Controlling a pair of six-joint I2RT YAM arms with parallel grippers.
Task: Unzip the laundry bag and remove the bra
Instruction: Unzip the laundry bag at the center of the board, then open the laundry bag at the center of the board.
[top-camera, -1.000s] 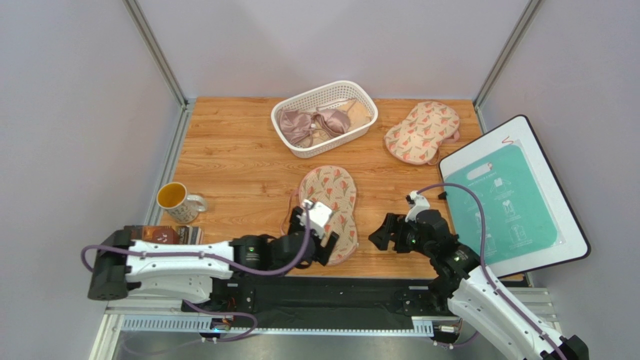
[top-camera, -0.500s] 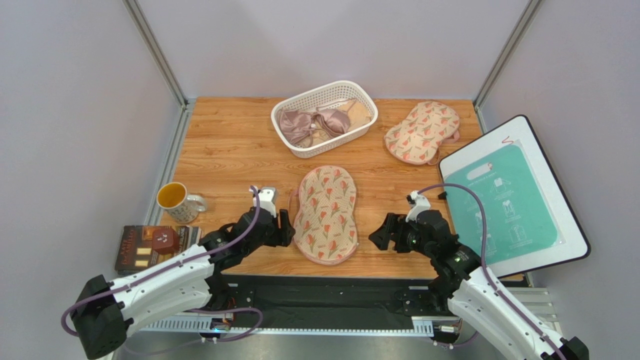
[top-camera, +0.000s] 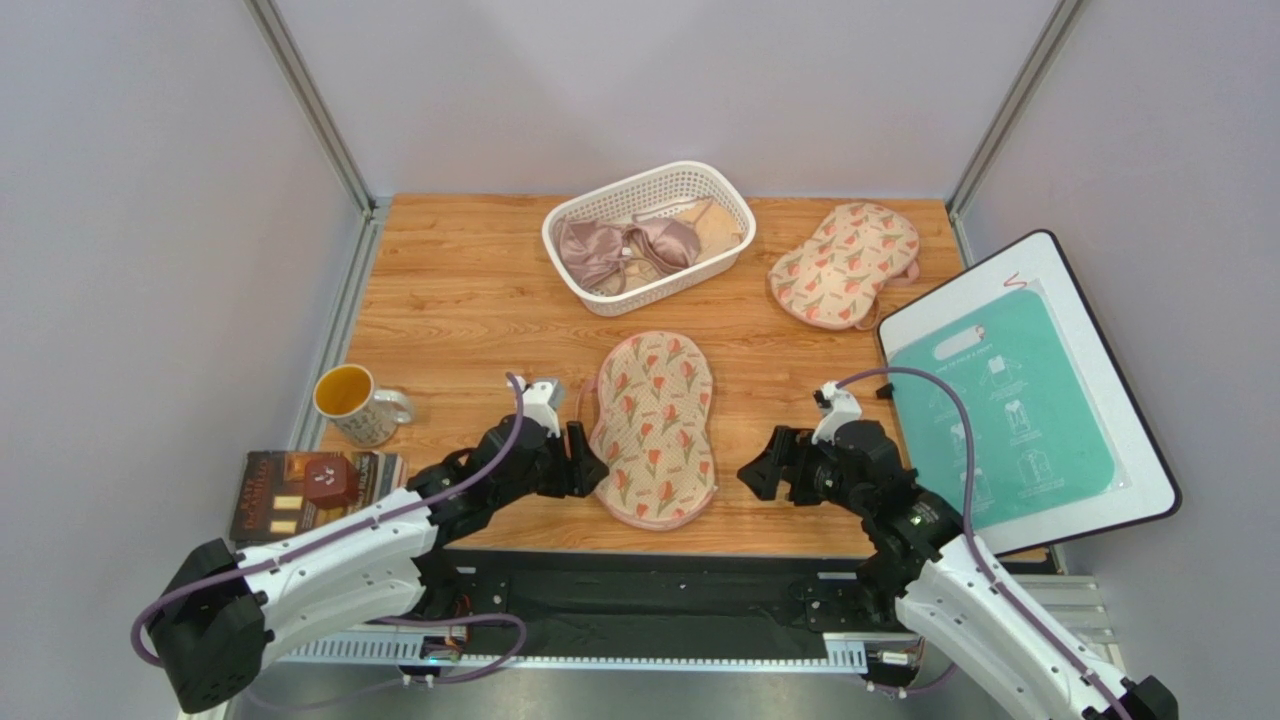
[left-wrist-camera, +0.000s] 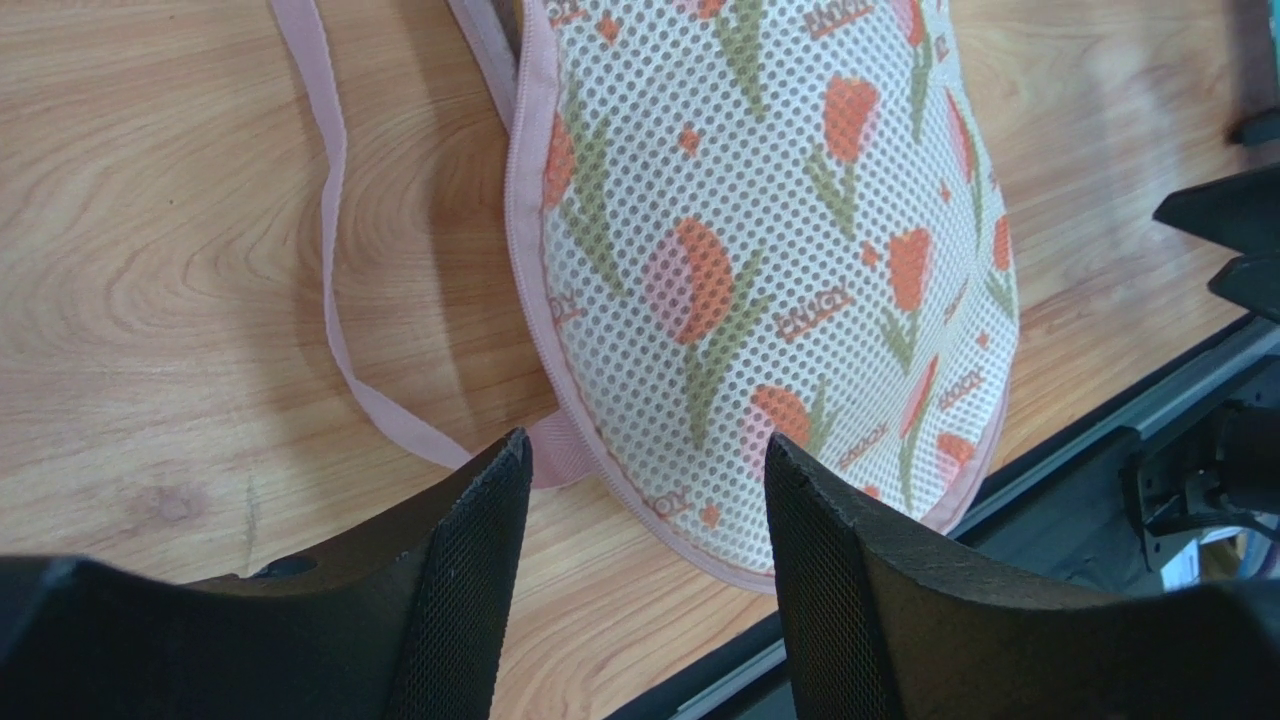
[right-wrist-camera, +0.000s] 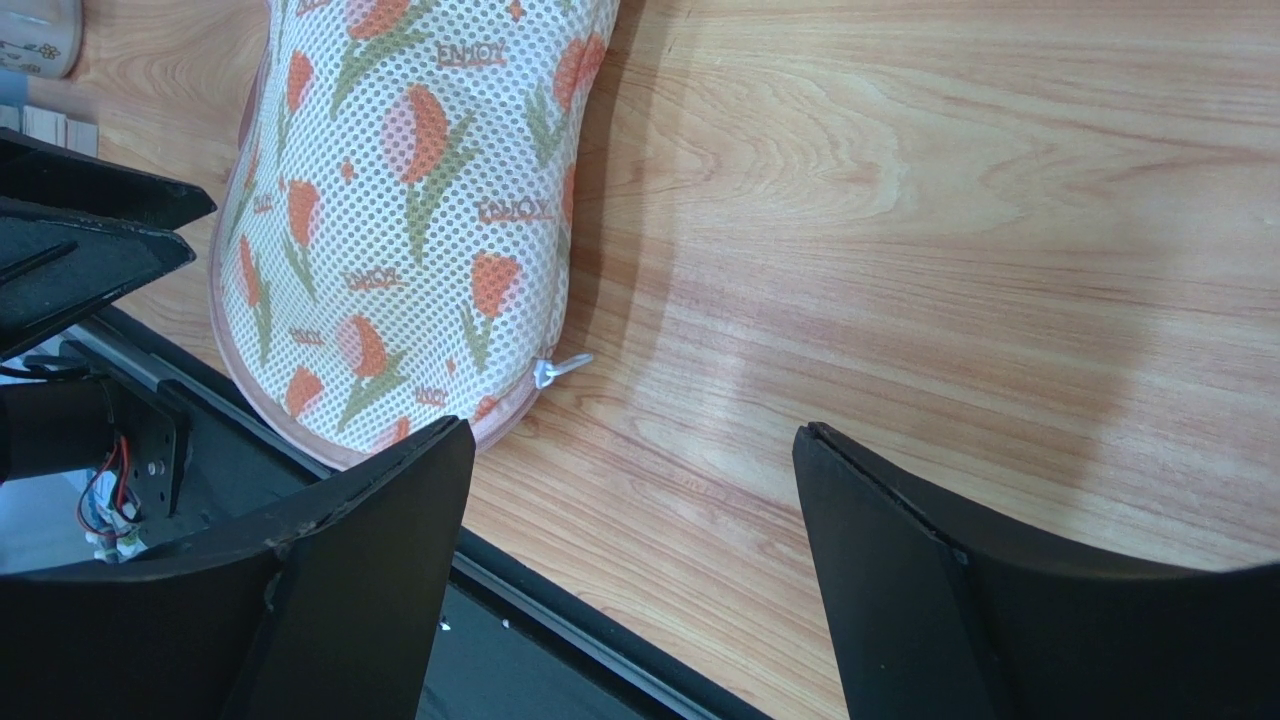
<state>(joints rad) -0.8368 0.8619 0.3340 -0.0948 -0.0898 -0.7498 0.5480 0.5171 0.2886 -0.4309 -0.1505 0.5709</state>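
Bystanders on the wooden table (top-camera: 451, 285)

A white lattice basket (top-camera: 684, 281) at the back held a mauve satin bra (top-camera: 601, 248) and a pale beige one (top-camera: 718, 225); a floral pouch (top-camera: 842, 264) lay to its right, near a white board (top-camera: 969, 290) carrying a teal sheet (top-camera: 1014, 405). At the left stood a mug (top-camera: 350, 402) beside a dark book (top-camera: 308, 488).

Plain lilac-grey walls (top-camera: 676, 75) on three sides, meeting at two slanted metal posts (top-camera: 308, 105). Between them a warm orange wood-grain table top (top-camera: 451, 285), evenly lit, with soft shadows only. Along its near edge a black rail (top-camera: 661, 585) on a grey metal frame (top-camera: 301, 645).
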